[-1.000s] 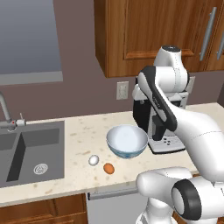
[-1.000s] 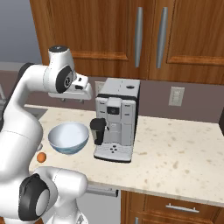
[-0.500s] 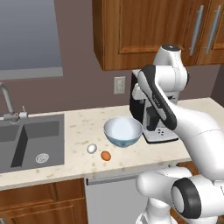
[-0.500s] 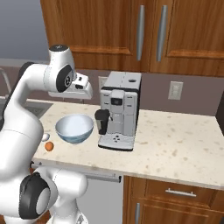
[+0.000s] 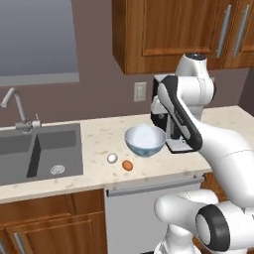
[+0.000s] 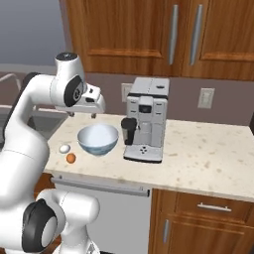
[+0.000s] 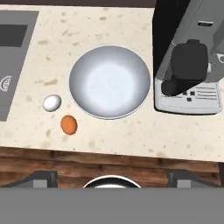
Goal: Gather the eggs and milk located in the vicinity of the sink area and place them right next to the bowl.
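sink (image 7: 13,57) cut off at edge

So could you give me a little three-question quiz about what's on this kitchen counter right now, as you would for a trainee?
1. True or false: the white egg and the orange-brown egg lie inside the bowl.
2. Multiple choice: what stands on the bowl's far side from the eggs? A) toaster B) coffee machine C) kettle
3. Fill in: the gripper hangs above the counter with its jaws ____.

Key:
1. False: both eggs lie on the counter beside the bowl, between it and the sink.
2. B
3. open
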